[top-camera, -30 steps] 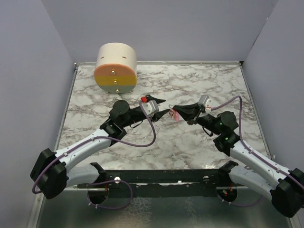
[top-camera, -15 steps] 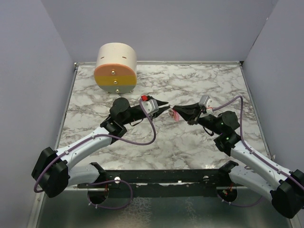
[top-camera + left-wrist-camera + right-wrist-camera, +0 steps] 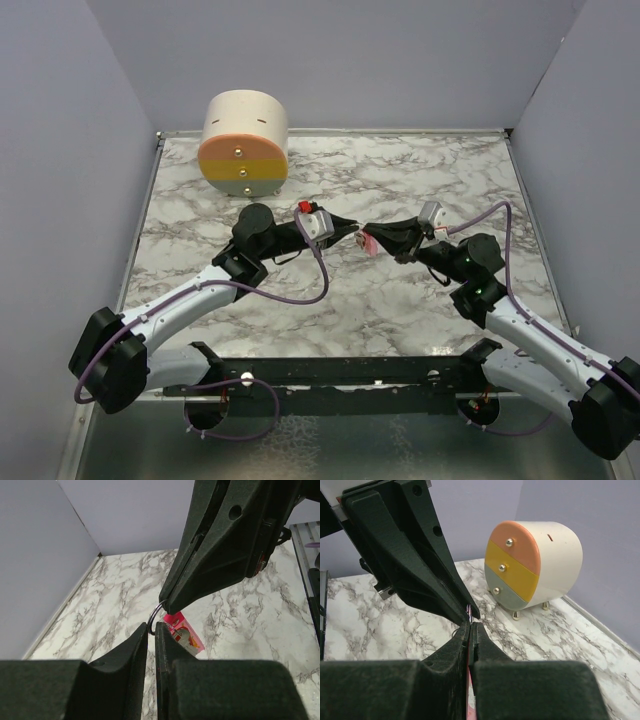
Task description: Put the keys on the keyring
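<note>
Keyring [image 3: 183, 632]: held in the air over the middle of marble table [image 3: 400, 300], clamped at the ring by right gripper [image 3: 470, 627], pink strip hanging under. Left gripper [image 3: 151, 629]: tip to tip with it, fingers nearly together, thin slit left; cannot tell whether something sits inside. Far back left: round drawer box [image 3: 243, 142].

Table [image 3: 400, 310] white marble, grey veins; keyring [image 3: 181, 629] strip pink; drawer box [image 3: 245, 122] cream.

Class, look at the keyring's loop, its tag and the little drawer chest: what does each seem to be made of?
Keyring loop: thin grey wire with a sheen, likely metal. Keyring tag: flat, bright pink, printed, probably plastic. Drawer chest: matte cream body, possibly painted wood; shiny gold knobs look metal.
</note>
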You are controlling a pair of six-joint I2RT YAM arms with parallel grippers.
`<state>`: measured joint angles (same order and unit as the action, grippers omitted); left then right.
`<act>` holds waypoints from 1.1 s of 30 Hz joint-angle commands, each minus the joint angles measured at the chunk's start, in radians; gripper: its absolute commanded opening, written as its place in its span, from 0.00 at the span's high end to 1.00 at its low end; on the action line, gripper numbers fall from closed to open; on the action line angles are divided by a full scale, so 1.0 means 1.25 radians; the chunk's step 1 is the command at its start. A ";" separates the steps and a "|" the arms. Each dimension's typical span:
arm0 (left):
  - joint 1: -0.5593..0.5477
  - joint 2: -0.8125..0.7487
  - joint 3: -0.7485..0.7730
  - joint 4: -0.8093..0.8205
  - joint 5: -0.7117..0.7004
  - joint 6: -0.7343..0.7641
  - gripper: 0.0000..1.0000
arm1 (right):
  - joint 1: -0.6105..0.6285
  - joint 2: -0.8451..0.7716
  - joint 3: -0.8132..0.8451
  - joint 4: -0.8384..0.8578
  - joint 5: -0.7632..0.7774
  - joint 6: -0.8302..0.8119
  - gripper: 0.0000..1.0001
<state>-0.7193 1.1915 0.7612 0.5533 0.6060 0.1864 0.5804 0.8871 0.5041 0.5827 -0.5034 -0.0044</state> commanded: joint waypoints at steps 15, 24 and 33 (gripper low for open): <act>0.006 0.013 0.035 0.025 0.064 -0.021 1.00 | -0.004 0.031 0.034 0.016 0.007 0.008 0.99; 0.006 0.014 0.038 0.025 -0.008 -0.088 1.00 | -0.004 0.027 0.035 0.000 0.055 0.014 0.91; 0.006 0.028 0.050 0.007 -0.095 -0.170 1.00 | -0.004 0.014 0.028 -0.006 0.097 0.013 0.72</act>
<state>-0.7090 1.2148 0.7792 0.5510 0.5549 0.0357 0.5739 0.9199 0.5182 0.5823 -0.4309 0.0063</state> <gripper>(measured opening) 0.012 0.274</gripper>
